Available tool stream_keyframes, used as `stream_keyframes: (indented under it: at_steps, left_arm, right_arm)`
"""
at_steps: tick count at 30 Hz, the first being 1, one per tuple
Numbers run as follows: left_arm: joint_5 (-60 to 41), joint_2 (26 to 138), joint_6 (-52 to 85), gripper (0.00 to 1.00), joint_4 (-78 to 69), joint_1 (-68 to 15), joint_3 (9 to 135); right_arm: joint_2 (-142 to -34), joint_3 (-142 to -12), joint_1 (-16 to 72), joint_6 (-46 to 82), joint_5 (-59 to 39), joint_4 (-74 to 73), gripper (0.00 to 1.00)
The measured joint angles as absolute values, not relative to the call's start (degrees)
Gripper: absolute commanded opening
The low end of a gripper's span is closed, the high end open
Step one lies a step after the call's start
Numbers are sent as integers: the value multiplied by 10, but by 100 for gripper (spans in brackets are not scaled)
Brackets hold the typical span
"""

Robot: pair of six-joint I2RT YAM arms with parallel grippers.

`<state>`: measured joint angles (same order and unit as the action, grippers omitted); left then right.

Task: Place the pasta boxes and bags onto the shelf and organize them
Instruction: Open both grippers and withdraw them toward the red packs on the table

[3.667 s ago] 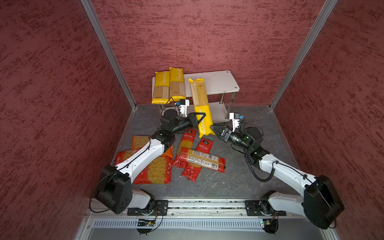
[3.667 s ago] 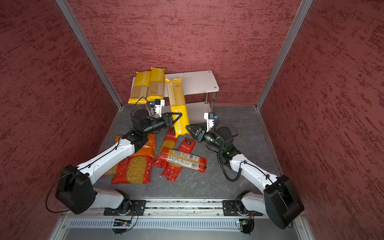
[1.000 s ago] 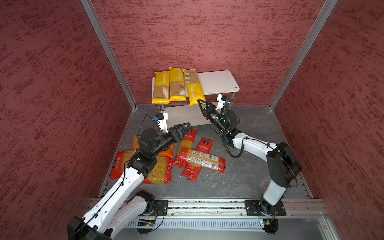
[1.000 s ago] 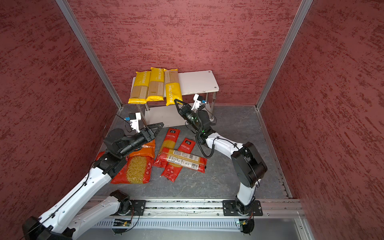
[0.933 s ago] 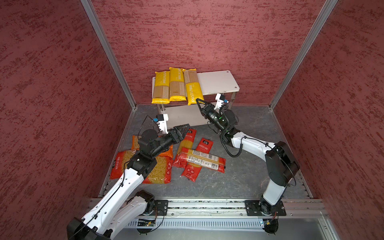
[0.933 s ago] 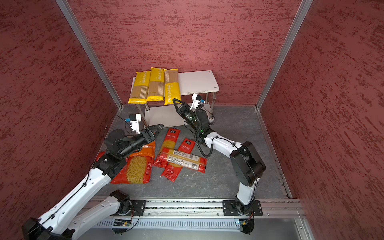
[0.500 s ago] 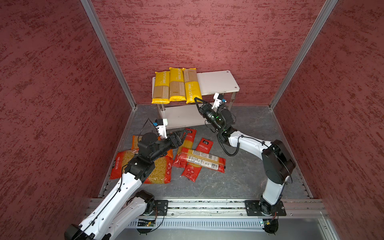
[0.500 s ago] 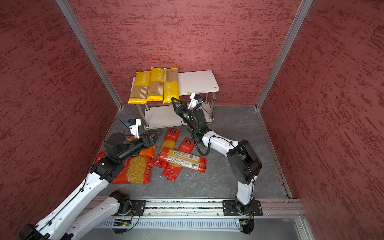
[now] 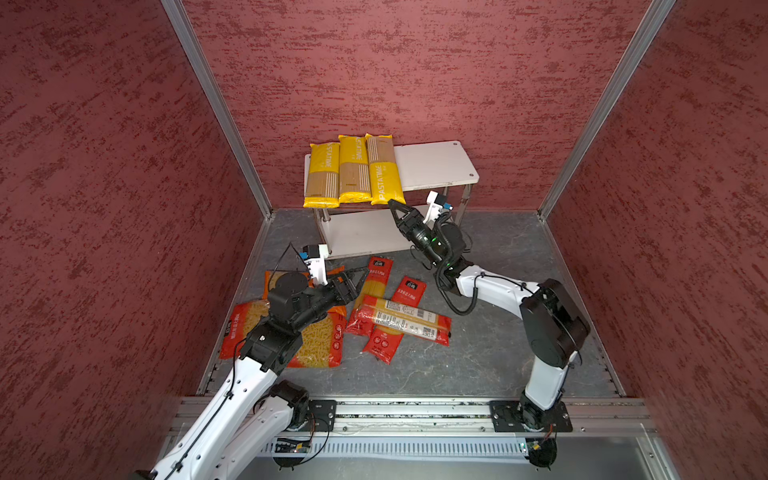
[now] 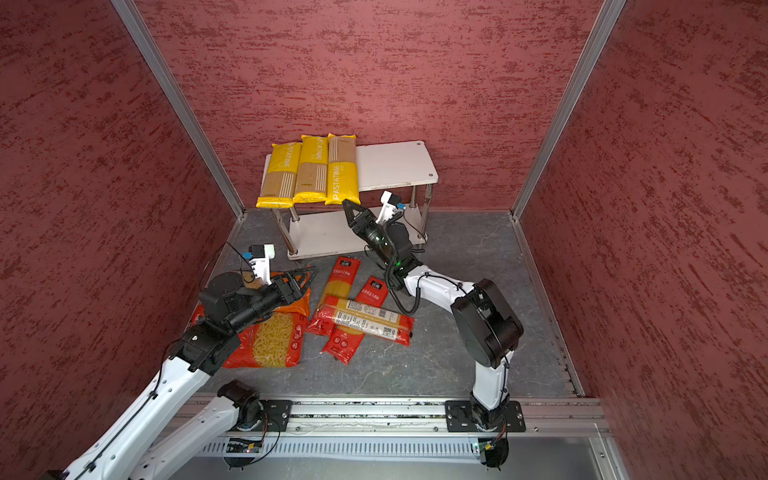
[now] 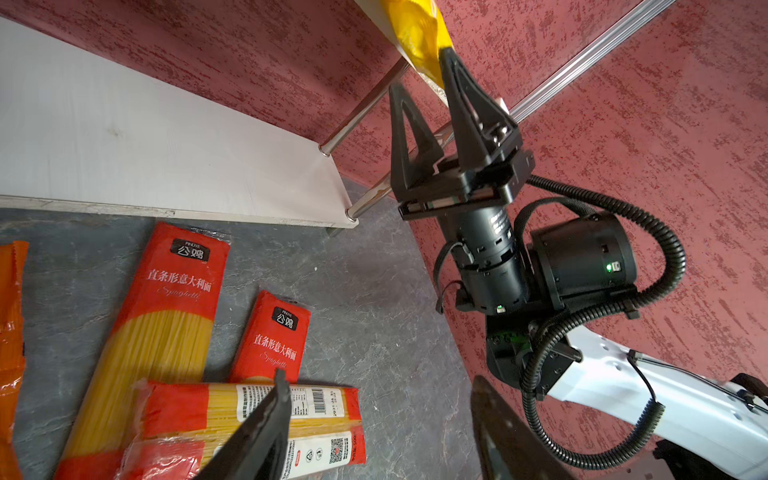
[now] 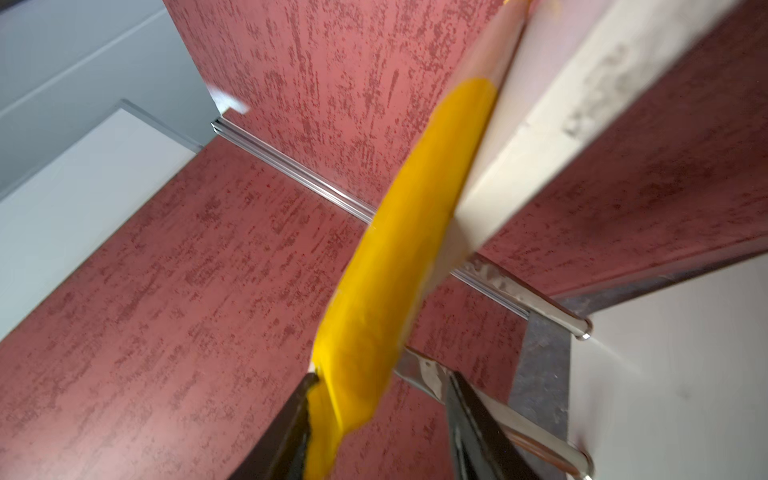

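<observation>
The right end effector (image 9: 399,208) is seen open, raised to the front edge of the shelf (image 9: 436,166). The overhanging near end of the rightmost yellow pack (image 9: 384,170) is shown between its jaws in the right wrist view. One finger (image 12: 291,419) is touched by the pack, while a clear gap is left to the other, so nothing is gripped. This pack is laid on the left half of the top board (image 10: 395,166), side by side with two more yellow packs (image 9: 336,174). All three are pointed front to back, and their near ends are hung over the front edge. The right half of that board is left bare, and so is the lower board (image 9: 361,237). The left end effector (image 10: 311,277) is also held open and empty, high over the worktop (image 9: 498,353) in front of the shelf's left side. Its tips are pointed toward the red bags (image 9: 374,291). Three such long bags are laid on the worktop just in front of the shelf, two roughly parallel and one crosswise (image 9: 403,320) on top of them. Just beside them to the left, wide bags (image 9: 316,340) of short pasta are spread flat. These are partly covered by the left arm, so their number cannot be told.
</observation>
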<state>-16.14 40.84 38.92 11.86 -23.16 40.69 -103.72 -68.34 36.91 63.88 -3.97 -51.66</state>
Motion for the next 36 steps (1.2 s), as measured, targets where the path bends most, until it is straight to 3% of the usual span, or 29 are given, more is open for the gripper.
stream_keyframes:
  at_steps: [6,11,21,27,36]
  left_arm:
    - [-164,446,376,69,120,-220,395]
    - [-163,488,368,68,127,-216,398]
    - [-146,530,361,67,166,-223,410]
    - [-67,541,362,67,217,-316,410]
    - [32,531,397,67,295,-404,407]
  right_arm:
    - [-947,-554,369,632,-50,-524,57]
    - [-875,-468,375,632,-50,-502,49]
    - [-750,-397,382,606,-29,-228,50]
    - [-704,-386,382,530,-23,-95,53]
    - [-682,-306,382,473,-44,-68,54]
